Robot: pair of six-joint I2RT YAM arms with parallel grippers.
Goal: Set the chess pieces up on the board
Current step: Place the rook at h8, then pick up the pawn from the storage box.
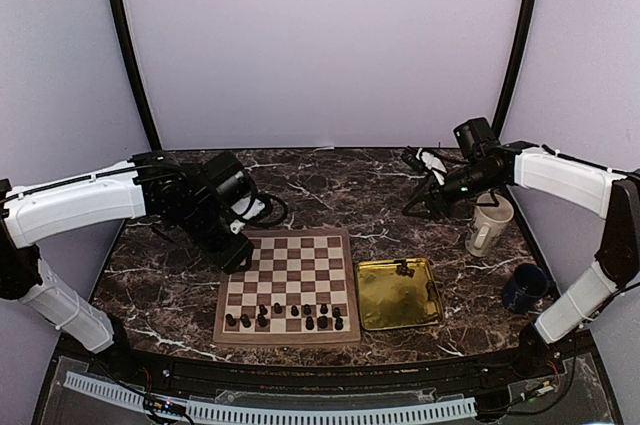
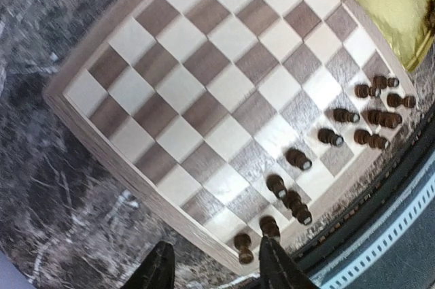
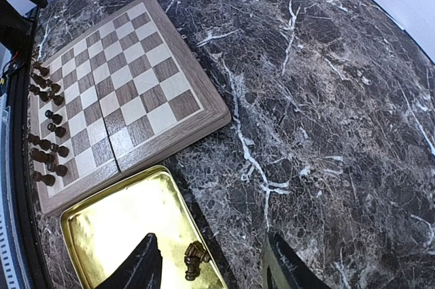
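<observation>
Here's the picture: the board point(image 1: 290, 280) sits mid-tabletop point(image 1: 330, 185), and most of the chess pieces point(image 1: 290, 317) are bunched along its two nearest rows. A few stragglers point(image 3: 195, 258) lie in the gold tray point(image 1: 400, 293) just to the right of the board.

The left hand point(image 2: 217, 268) hangs above the board's left side. Its fingers are parted with nothing between them, and its wrist view looks down on the pieces at the near-left corner.

The right hand point(image 3: 212, 268) is up high and spread wide, empty too, framing some of those tray stragglers right between its fingers point(image 3: 139, 265). That looks like the next pickup to me.

And this is where it can go sour. Some of the leftover pieces lie touching or nearly so, apparently on their sides, on slick metal. A closing pinch could catch two at once, or squirt one across the tray. They are tiny, so a slightly off-centre descent means fingers close on nothing.

Over on the board, the rows are packed tight point(image 2: 377, 109). Lowering a new piece beside its neighbours risks toppling them like dominoes. A dropped piece could also roll off the near edge.

Watch both arms over the board, too: the space is crowded.
</observation>
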